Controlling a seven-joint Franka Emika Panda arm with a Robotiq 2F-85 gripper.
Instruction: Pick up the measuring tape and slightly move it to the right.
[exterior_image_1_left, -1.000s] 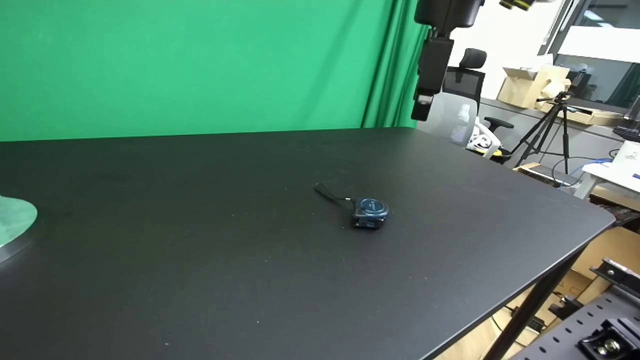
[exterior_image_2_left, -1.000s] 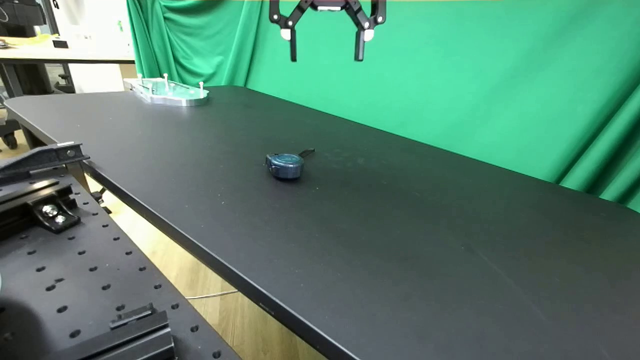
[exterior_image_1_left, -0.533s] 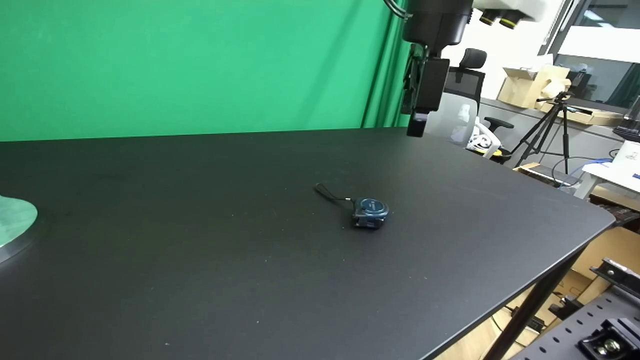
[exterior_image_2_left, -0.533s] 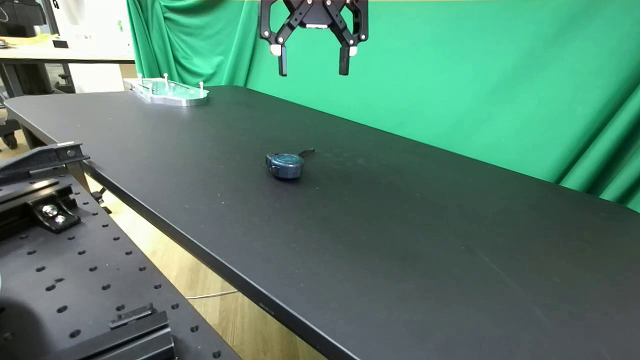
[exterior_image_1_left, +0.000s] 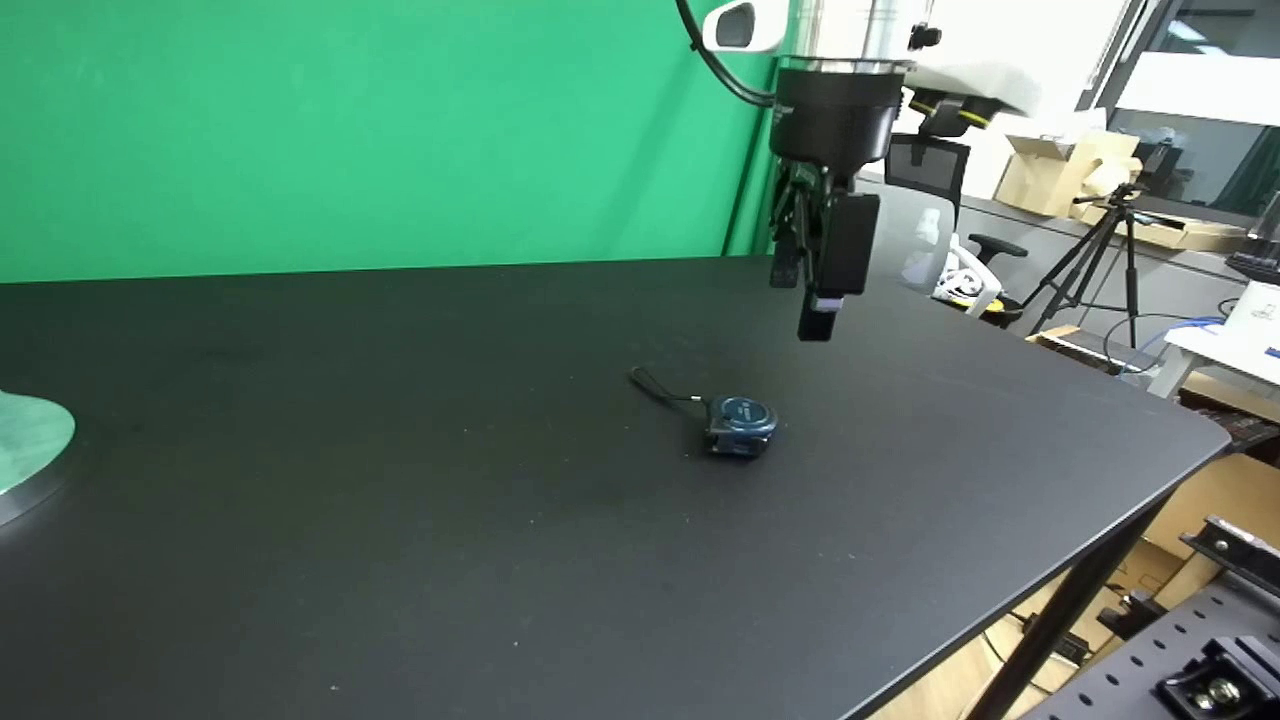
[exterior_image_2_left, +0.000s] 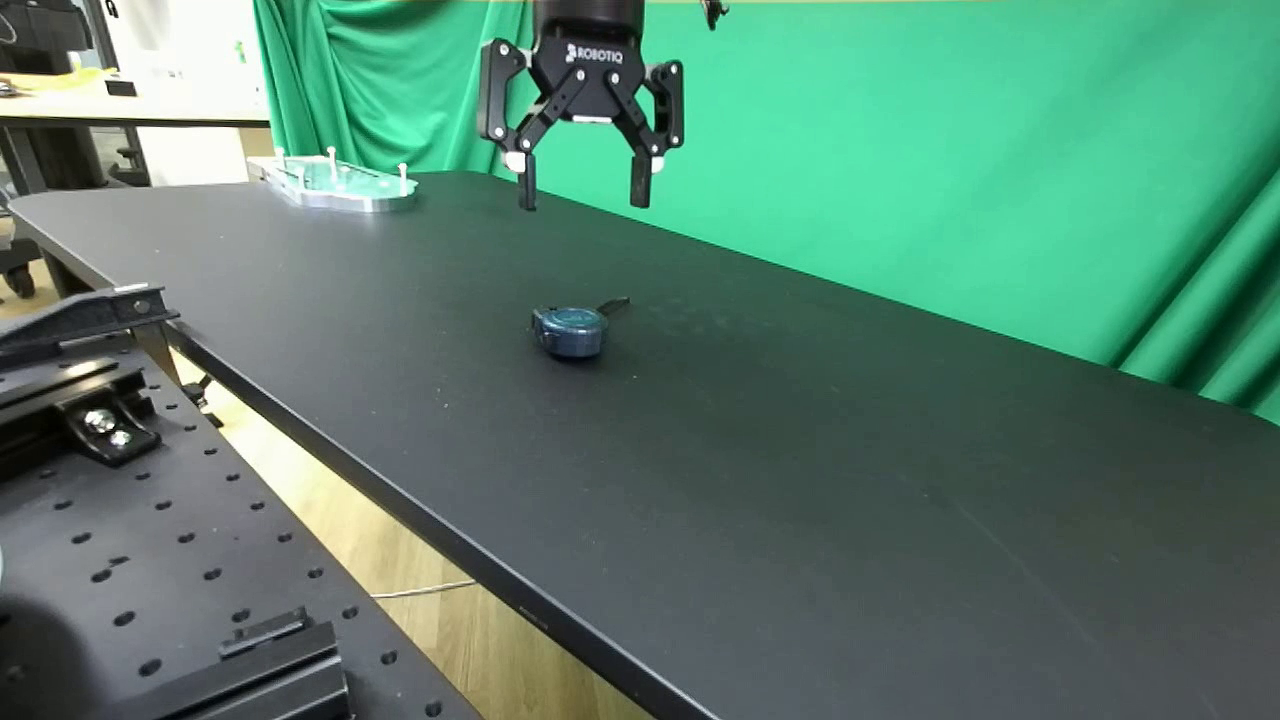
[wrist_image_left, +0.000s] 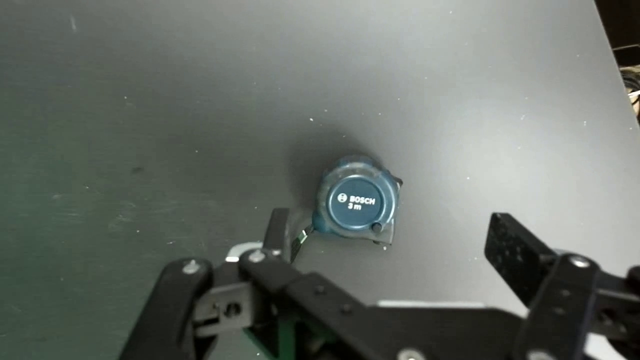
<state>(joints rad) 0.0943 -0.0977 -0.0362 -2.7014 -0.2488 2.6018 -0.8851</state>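
Below the end effector (exterior_image_2_left: 584, 206), whose fingers (exterior_image_2_left: 641, 184) are held wide apart, the measuring tape (exterior_image_2_left: 572, 333) is seen resting clear on the tabletop (exterior_image_2_left: 850, 480), nearer to one finger (wrist_image_left: 277, 231) in the wrist view.

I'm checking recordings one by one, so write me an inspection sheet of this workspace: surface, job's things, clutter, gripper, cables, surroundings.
Surface: dark table, speckled here and there.
Job's things: measuring tape on the table, BOSCH label up, strap out at one side.
Clutter: pale-green pegged plate, toward the far end of the table in an exterior view.
Gripper: open, pointing down, above the table, apart from the measuring tape; nothing held.
Cables: black cable looping beside the arm; thin pale cord on the floor.
Surroundings: green curtain, perforated black panel beside the table, mesh-backed chair, tripod.
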